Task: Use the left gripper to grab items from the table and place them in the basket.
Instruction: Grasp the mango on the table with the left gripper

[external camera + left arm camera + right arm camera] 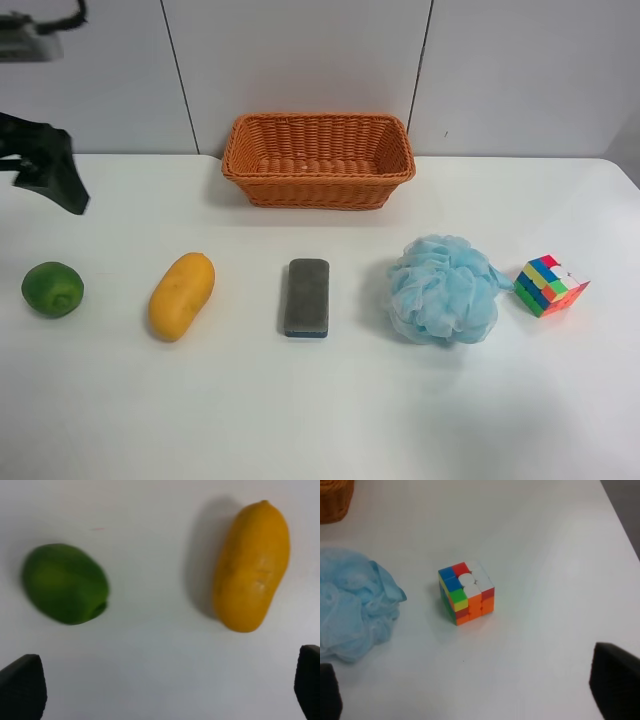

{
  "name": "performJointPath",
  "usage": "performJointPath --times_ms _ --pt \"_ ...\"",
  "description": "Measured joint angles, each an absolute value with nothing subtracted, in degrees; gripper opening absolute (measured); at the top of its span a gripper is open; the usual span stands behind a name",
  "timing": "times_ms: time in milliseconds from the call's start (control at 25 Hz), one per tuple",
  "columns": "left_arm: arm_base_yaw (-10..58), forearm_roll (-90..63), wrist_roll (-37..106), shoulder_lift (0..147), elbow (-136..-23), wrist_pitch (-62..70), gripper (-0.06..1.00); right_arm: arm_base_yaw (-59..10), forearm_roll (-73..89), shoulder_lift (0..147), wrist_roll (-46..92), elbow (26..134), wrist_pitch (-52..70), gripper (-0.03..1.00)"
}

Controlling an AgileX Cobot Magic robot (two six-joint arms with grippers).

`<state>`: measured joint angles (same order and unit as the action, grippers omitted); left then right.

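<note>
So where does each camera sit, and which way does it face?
Exterior high: mounted high, looking down across the table toward the basket and wall; one black arm shows at its left.
Left wrist: on the left arm, looking down at the green fruit and yellow fruit; its fingertips show.
Right wrist: on the right arm, looking down at the puzzle cube and blue pouf; fingertips show.
Shared: both fruits also lie at the exterior high view's left.

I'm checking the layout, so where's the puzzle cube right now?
In the exterior high view the cube sits on the table at the row's right end, just right of the blue pouf and not touching it.
</note>
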<state>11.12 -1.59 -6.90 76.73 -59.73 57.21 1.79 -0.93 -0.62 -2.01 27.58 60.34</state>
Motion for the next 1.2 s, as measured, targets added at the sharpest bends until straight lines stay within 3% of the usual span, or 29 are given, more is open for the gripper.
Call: performJointPath --times_ms 360,1200 --pt "22.9 -2.7 -15.3 92.0 -59.8 47.1 0.99 1.8 -0.9 -0.6 -2.0 27.6 60.3 0.99" --pt "23.6 -3.6 -13.8 109.8 -59.8 36.6 0.96 1.8 -0.9 -0.6 -2.0 27.6 60.3 0.99"
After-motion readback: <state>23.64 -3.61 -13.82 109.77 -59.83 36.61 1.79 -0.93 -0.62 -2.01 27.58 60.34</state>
